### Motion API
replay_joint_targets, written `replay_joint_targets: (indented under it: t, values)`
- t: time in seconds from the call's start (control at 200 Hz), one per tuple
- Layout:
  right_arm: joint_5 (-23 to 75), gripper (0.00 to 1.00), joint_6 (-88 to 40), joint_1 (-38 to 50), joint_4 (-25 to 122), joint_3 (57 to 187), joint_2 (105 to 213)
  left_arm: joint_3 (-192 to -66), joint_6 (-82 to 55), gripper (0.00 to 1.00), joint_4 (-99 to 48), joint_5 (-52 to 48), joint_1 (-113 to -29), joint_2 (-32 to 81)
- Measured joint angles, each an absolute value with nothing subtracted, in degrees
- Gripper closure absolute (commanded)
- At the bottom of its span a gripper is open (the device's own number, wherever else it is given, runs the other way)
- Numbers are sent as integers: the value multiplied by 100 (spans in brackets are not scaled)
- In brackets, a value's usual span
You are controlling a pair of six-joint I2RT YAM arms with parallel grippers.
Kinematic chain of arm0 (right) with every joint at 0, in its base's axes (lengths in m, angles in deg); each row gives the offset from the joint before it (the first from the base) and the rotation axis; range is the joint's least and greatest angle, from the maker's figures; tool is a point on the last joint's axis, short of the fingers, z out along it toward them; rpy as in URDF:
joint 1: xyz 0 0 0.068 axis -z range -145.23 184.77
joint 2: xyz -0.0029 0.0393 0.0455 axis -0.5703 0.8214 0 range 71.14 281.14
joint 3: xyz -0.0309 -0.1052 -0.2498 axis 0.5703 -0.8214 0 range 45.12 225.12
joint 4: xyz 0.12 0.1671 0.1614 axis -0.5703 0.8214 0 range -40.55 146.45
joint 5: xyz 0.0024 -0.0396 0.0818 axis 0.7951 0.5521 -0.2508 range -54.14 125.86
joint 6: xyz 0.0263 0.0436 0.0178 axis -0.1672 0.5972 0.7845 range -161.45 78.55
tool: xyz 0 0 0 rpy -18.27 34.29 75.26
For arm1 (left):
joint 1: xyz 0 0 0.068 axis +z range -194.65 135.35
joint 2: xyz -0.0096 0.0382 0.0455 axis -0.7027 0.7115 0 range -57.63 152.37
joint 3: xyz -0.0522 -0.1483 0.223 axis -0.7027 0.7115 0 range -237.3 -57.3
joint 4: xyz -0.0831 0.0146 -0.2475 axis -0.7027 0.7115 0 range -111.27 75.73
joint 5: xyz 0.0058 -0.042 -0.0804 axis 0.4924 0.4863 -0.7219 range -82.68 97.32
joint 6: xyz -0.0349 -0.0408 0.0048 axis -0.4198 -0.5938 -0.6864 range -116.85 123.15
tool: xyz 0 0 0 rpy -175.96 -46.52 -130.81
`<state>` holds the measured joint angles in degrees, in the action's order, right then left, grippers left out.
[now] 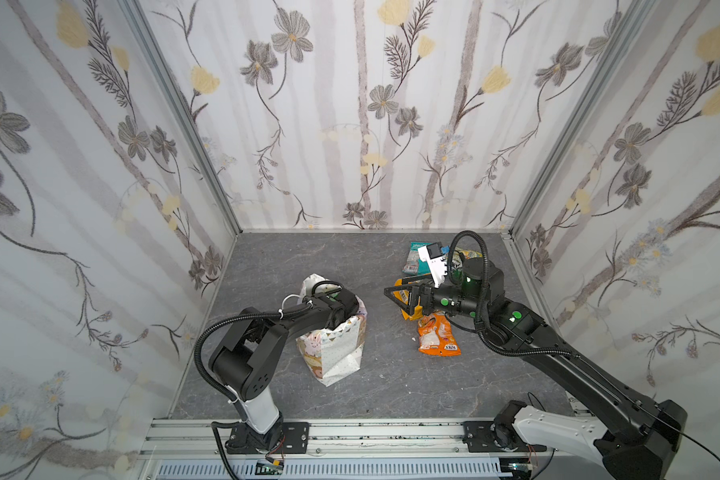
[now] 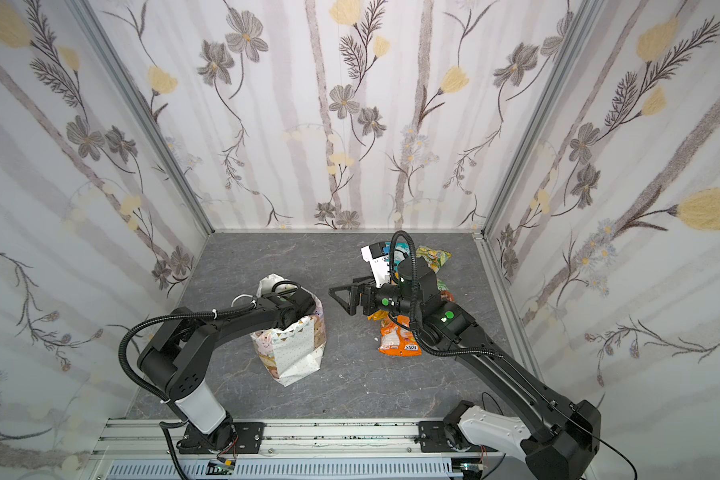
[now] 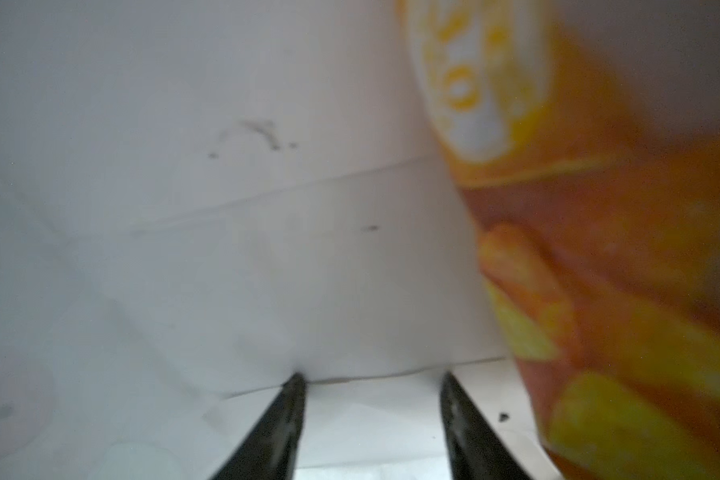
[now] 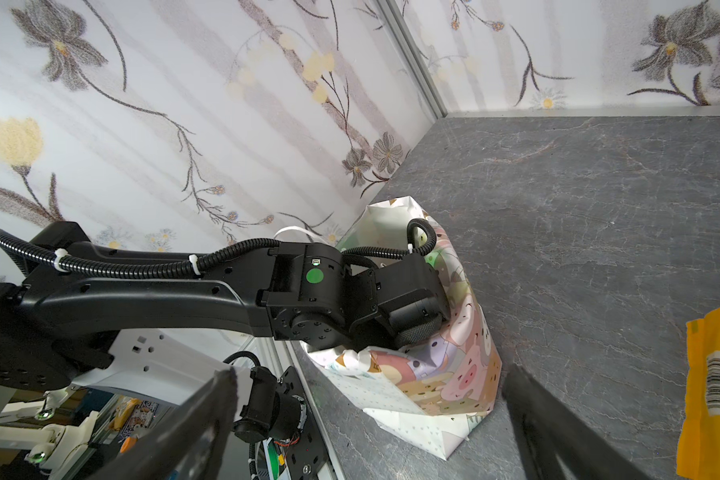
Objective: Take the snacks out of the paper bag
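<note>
Paper bag (image 1: 341,353) stands upright on table (image 1: 287,266), orange packet (image 3: 599,249) inside vs its wall. Left gripper (image 3: 371,376) is down in it, jaws part-open, empty, beside packet, prob. lining up a pinch. Right gripper (image 1: 395,302) hovers wide open btwn bag & unloaded snacks (image 1: 437,336).

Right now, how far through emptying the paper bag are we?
Done: a teal packet, an orange packet and a barcoded yellow packet, among others, lie on the table outside the paper bag. In hand: nothing gripped; the left end effector is open inside the bag beside an orange-yellow packet. The right end effector hovers open near the pile. Left: at least that packet.
</note>
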<state>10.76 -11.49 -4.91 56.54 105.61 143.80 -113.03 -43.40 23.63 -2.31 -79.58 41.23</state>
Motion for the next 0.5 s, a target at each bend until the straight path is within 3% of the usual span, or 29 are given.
replay_joint_targets:
  t: [0.22, 0.5]
  values:
    - [1085, 1, -1090, -491, 5676, 10561, 14396, -11176, -4338, 100, 2368, -357, -7878, 3977]
    - [1325, 1, -893, -563, 5694, 10563, 14673, -11278, -4115, 100, 2228, -641, -7803, 3671]
